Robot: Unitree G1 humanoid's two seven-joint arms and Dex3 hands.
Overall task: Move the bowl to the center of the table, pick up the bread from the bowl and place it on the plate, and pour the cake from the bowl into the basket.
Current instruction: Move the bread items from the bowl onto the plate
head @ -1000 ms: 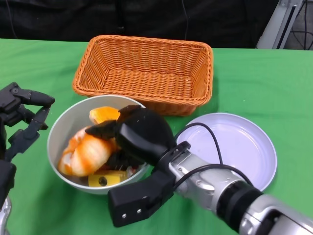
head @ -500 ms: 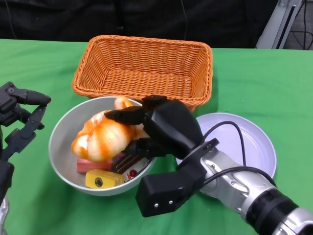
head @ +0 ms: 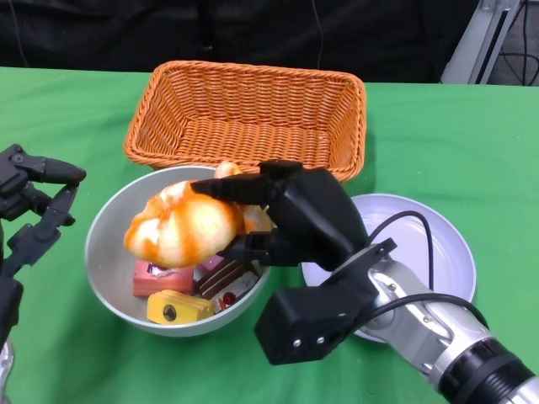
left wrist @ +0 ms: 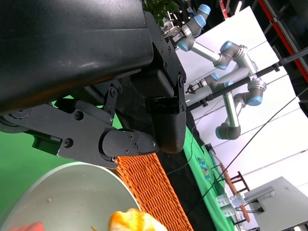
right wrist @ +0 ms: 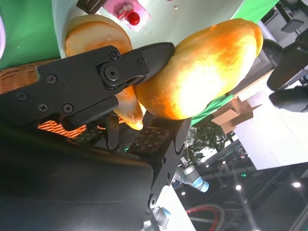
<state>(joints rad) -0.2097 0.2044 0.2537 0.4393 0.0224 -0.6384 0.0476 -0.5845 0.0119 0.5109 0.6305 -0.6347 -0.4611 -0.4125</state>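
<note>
The right hand grips the bread roll above the grey bowl near the table's front edge, while the left hand hovers with fingers closed, holding nothing

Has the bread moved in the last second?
Yes. The right hand has lifted the bread a little, still over the bowl.

Green tablecloth, black backdrop

basket: woven wicker | bread: glossy glaze | table: green cloth
</note>
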